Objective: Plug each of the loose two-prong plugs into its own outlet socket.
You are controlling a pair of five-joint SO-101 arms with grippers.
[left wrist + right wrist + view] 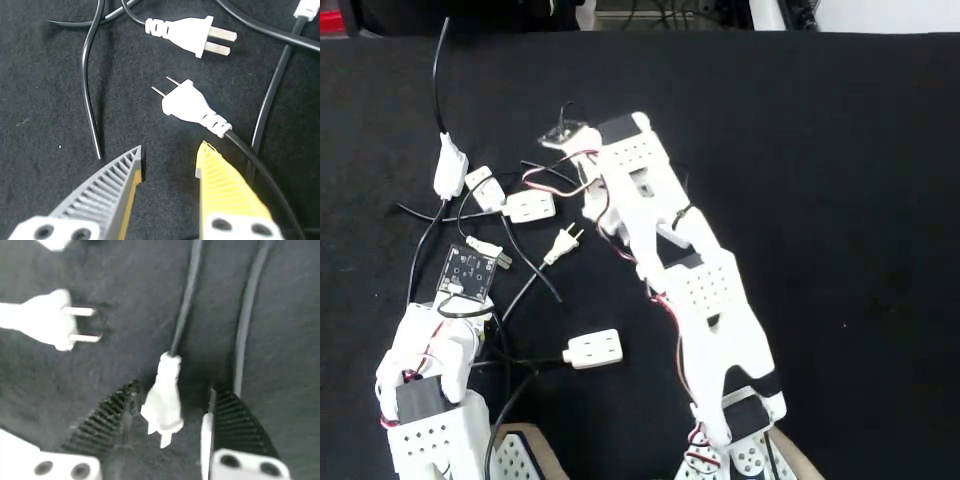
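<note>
Your left end effector (170, 152) stands apart, holding nothing. Just off its yellow finger (225, 190) lies a white two-prong plug (189, 103) flat on the black bench (45, 125), cord end nearest the finger, prongs aimed away. Your right end effector (172, 390) is apart too, with a second plug (162, 400) between its fingers, long axis along them, cord leading away; you can't tell whether they touch it.

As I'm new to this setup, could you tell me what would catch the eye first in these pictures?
The right gripper stands open with a white two-prong plug lying between its fingers on the dark cloth. The left gripper, open too, hangs just short of another white plug. In the high view, a white outlet socket lies free near the middle of the cloth.
</note>
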